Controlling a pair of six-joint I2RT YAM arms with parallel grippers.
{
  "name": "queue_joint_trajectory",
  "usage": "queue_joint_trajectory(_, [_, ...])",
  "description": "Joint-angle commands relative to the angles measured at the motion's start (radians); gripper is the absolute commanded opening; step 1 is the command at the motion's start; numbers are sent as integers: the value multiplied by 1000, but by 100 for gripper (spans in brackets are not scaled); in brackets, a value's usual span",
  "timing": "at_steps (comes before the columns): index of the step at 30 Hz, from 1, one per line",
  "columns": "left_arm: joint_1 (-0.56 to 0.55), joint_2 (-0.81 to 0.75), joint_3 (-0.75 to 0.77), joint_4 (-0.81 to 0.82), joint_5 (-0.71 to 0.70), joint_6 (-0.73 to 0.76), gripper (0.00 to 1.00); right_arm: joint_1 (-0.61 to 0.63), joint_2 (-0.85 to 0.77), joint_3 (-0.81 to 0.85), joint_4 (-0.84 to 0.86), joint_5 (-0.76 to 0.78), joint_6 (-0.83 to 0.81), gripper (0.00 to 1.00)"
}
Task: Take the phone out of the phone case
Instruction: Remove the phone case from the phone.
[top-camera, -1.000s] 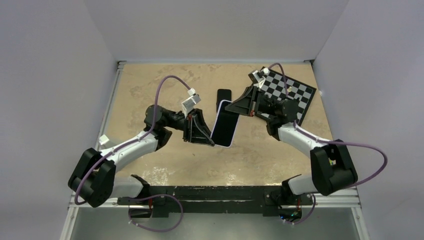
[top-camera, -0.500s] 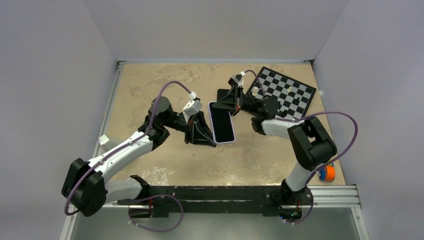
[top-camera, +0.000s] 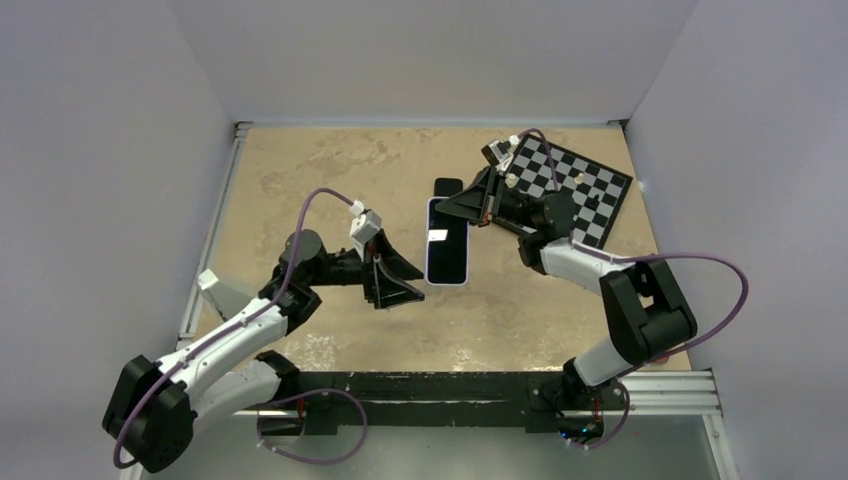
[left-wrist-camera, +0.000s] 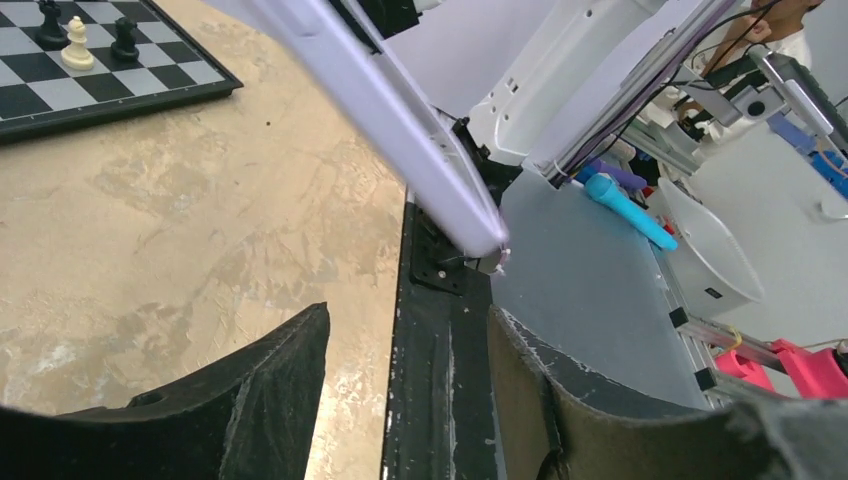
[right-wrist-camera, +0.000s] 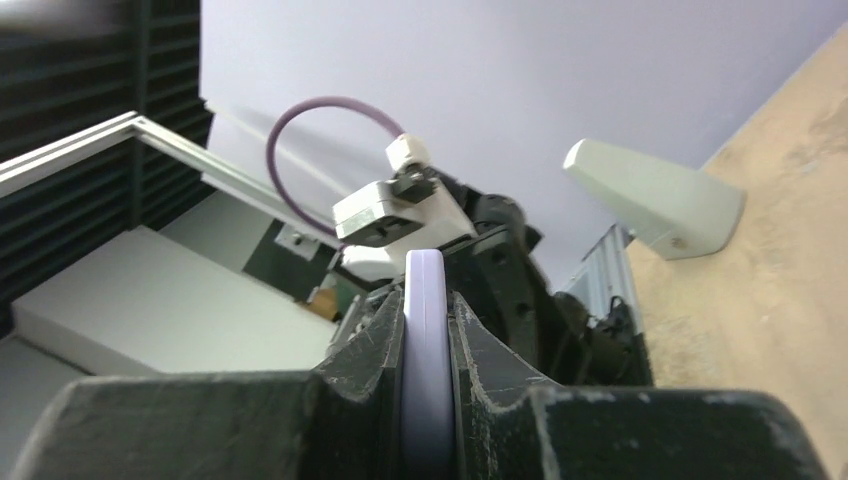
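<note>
1. Phone (top-camera: 447, 258): black, glossy screen, seated inside the phone case (top-camera: 447, 285), whose pale lavender rim shows all round it. It is held up above mid-tabletop, lengthwise away from the arms. A small pale patch on the screen is too small to read.
2. Right tool (top-camera: 455, 208): clamped narrowly on the far end of the phone case. The right wrist view shows the lavender edge (right-wrist-camera: 428, 340) pinched between both fingers (right-wrist-camera: 375, 345), which the overhead view cannot show.
3. Left tool (top-camera: 405, 283): jaws spread wide, holding nothing, just beside the case's left edge and apart from it. In the left wrist view the gap (left-wrist-camera: 408, 315) is bare, and the case (left-wrist-camera: 390, 110) crosses above it at a slant, its free corner apparently off the tabletop (left-wrist-camera: 180, 200).
4. Second black phone (top-camera: 447, 188): bare, lying flat just beyond the cased one; seen overhead only.
5. Chessboard (top-camera: 580, 190): at the far right. The left wrist view resolves some of its pieces: one white (left-wrist-camera: 77, 45) and two black (left-wrist-camera: 124, 40).
6. Pale wedge-shaped block (right-wrist-camera: 655, 205): at the left edge of the tabletop.
7. No legible writing on any item.
</note>
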Motion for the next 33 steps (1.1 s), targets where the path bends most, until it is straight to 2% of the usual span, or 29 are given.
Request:
queue_joint_trajectory(1, [-5, -98, 20, -98, -28, -5, 61, -17, -61, 59, -139, 4, -156, 0])
queue_joint_trajectory(4, [-5, -124, 23, -119, -24, -4, 59, -19, -101, 94, -295, 17, -264, 0])
queue_joint_trajectory(7, [-6, -102, 24, -50, -36, -44, 58, -16, -134, 127, -429, 40, -352, 0])
queue_joint_trajectory(11, [-9, -32, 48, -24, -50, -70, 55, -15, -160, 129, -460, 48, -372, 0])
queue_joint_trajectory(14, [-11, 3, 44, 81, -42, -126, 52, -10, -174, 130, -492, 55, -395, 0])
queue_joint_trajectory(17, [-13, 22, 49, 162, -31, -173, 54, 1, -180, 134, -503, 62, -414, 0])
queue_joint_trajectory(20, [-17, 26, 65, 165, -22, -183, 57, 12, -187, 146, -531, 69, -439, 0])
queue_joint_trajectory(23, [-24, 30, 70, 159, -10, -180, 56, 21, -194, 154, -559, 76, -459, 0])
queue_joint_trajectory(29, [-32, 33, 65, 131, 3, -154, 33, 22, -195, 143, -531, 81, -440, 0])
queue_joint_trajectory(31, [-33, 36, 68, 131, 15, -152, 34, 23, -194, 141, -517, 82, -429, 0])
queue_joint_trajectory(33, [-33, 39, 69, 130, 22, -147, 41, 23, -192, 143, -513, 81, -425, 0])
